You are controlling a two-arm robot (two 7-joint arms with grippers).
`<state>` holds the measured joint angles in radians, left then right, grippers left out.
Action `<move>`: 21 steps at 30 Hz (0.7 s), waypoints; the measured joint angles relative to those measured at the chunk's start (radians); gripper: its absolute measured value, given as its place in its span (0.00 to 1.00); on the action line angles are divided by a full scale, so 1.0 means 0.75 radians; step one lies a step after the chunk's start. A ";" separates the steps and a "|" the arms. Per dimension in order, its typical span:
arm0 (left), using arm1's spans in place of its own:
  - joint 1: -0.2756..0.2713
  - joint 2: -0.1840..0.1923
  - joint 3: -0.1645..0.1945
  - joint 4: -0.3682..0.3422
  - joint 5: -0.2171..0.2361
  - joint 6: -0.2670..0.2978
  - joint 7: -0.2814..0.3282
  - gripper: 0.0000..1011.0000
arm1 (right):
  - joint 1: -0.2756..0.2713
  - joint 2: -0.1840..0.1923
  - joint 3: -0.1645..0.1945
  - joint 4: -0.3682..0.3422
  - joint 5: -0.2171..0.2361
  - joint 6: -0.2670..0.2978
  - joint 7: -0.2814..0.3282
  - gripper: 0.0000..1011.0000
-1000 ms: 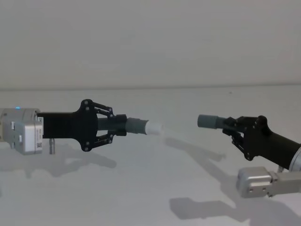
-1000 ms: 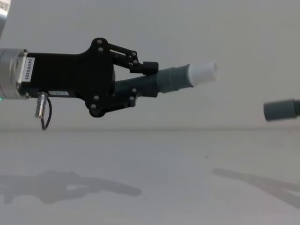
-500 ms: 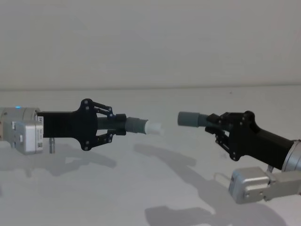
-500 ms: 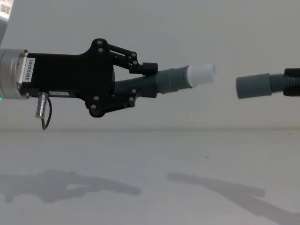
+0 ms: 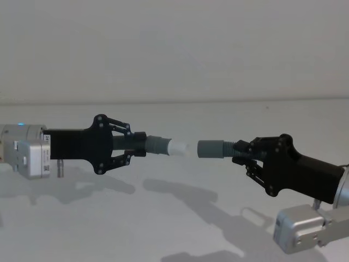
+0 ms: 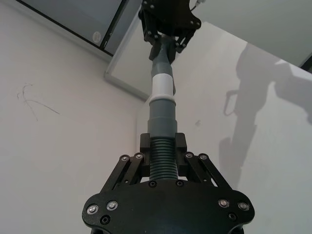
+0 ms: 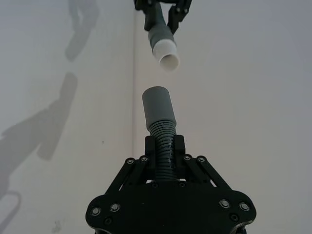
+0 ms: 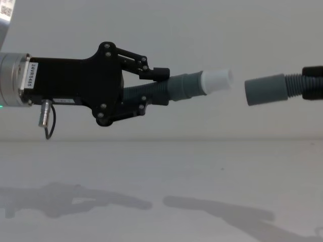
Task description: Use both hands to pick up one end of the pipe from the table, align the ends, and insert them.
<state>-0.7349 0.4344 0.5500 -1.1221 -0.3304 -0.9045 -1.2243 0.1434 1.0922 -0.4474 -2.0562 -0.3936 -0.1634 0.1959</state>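
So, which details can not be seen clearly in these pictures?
- Chest view: the right black angular end effector is cut off by the edge; its grip is hidden.
- Head view: the inside of the wide dark grey socket cuff faces away.
- Left wrist view: the narrow white-tipped cuff overlaps the socket, so the gap between them is hidden.
- Every view: the pipes' back ends sit hidden inside the end effectors.

Two dark grey corrugated hose pieces held in air above white table (image 5: 174, 218), roughly horizontal. Left hose piece (image 8: 174, 88): narrow cuff, white tip (image 8: 217, 80). Right hose piece (image 8: 275, 88): wider socket cuff (image 5: 211, 149). Ends facing, small gap, not joined.
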 joint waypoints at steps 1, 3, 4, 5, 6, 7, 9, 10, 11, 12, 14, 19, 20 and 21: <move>0.000 0.000 0.000 0.000 0.000 0.000 0.000 0.26 | -0.002 0.004 0.003 -0.005 0.004 -0.001 0.002 0.19; 0.000 0.000 0.000 0.000 0.001 -0.001 0.000 0.26 | -0.007 0.015 0.016 -0.020 0.028 -0.003 0.010 0.19; -0.001 0.000 0.000 0.001 0.001 -0.001 0.000 0.26 | -0.009 0.018 0.019 -0.025 0.034 -0.003 0.012 0.19; -0.001 -0.001 0.000 0.001 0.001 -0.001 0.000 0.26 | -0.014 0.024 0.026 -0.033 0.049 -0.003 0.017 0.19; -0.001 -0.001 0.000 0.001 0.001 -0.001 0.000 0.26 | -0.014 0.024 0.026 -0.033 0.049 -0.003 0.017 0.19; -0.001 -0.001 0.000 0.001 0.001 -0.001 0.000 0.26 | -0.020 0.032 0.035 -0.043 0.062 -0.001 0.019 0.19; -0.001 -0.001 0.000 0.001 0.001 -0.001 0.000 0.26 | -0.029 0.042 0.046 -0.056 0.079 0.003 0.023 0.19; -0.001 -0.001 0.000 0.002 0.001 -0.001 0.000 0.26 | -0.033 0.046 0.050 -0.062 0.084 0.005 0.024 0.19; -0.001 -0.001 0.000 0.002 0.001 -0.001 0.000 0.26 | -0.035 0.049 0.053 -0.065 0.087 0.006 0.024 0.19; -0.001 -0.001 0.000 0.002 0.001 -0.002 0.000 0.26 | -0.042 0.056 0.061 -0.074 0.098 0.012 0.026 0.19; -0.002 -0.001 0.000 0.002 0.001 -0.002 0.000 0.26 | -0.048 0.062 0.067 -0.081 0.106 0.017 0.027 0.19; -0.002 -0.001 0.000 0.002 0.001 -0.002 0.000 0.26 | -0.067 0.073 0.082 -0.105 0.130 0.034 0.030 0.19; -0.002 -0.001 0.000 0.002 0.001 -0.002 0.000 0.26 | -0.070 0.074 0.084 -0.109 0.133 0.037 0.032 0.19; -0.002 -0.001 0.000 0.002 0.001 -0.002 0.000 0.26 | -0.072 0.074 0.085 -0.112 0.135 0.039 0.033 0.19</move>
<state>-0.7362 0.4340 0.5499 -1.1203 -0.3295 -0.9058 -1.2242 0.0895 1.1478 -0.3836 -2.1405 -0.2926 -0.1344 0.2206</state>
